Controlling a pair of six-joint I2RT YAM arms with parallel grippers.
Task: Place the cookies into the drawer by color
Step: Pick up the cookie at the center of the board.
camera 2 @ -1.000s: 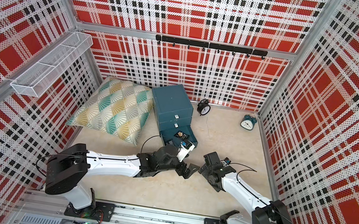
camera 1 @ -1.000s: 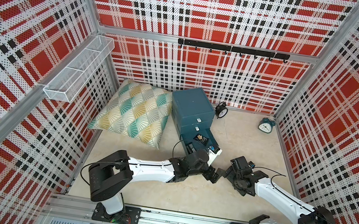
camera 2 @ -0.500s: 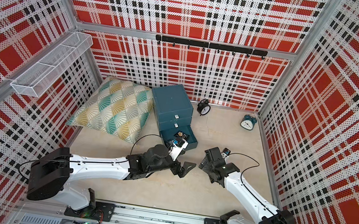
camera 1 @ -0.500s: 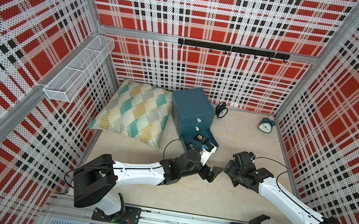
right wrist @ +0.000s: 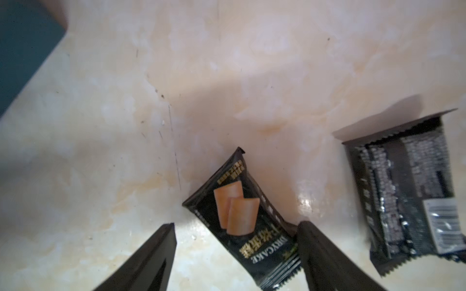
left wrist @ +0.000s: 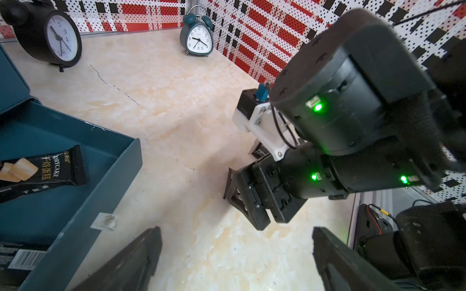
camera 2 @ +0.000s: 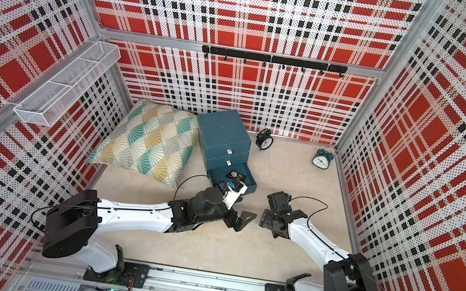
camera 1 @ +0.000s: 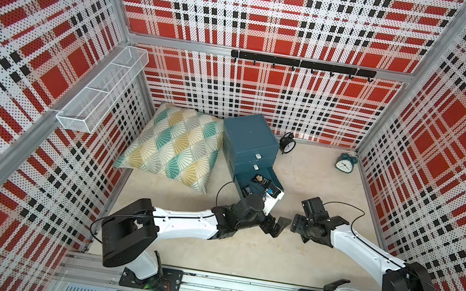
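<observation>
Left gripper raised, right gripper low: close, jaws apart.

Red, white and black plaid covered walls, dotted all over. Pale beige bench was marbled with cream streaks. At frame centre in both top views, drawer was dark teal-blue, with silver-white pull tabs. Left of it, pillow showed fan pattern in teal, mustard and grey on cream. At left, wire basket was white mesh. Hook rail, upper centre, was black. Black clock and teal clock both had white dials. Cookies had black wrappers, tan biscuit picture, pale lettering. Arms were white with black joints.
</observation>
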